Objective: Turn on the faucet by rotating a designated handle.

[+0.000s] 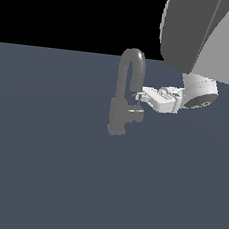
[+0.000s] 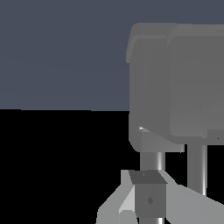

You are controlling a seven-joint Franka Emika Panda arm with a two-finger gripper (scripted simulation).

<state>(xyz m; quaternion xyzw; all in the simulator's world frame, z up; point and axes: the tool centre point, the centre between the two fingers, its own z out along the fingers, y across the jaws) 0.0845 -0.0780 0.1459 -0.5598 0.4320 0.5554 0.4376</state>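
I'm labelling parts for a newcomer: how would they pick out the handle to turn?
On the dark floor stands one grey faucet with an arched spout. The handle is the short blocky stub projecting from its boxy base toward the white gripper, unlike the tall curved spout.

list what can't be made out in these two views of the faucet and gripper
- Exterior view: the short thin grey handle is too small and shadowed to show whether the white gripper touches it.
- Wrist view: the matte grey arched faucet is cut off by the frame edge.
- Wrist view: the jaws' gap is cropped.

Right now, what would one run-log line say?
white gripper: at small grey blocky handle | matte grey arched faucet: upright | grip: unclear
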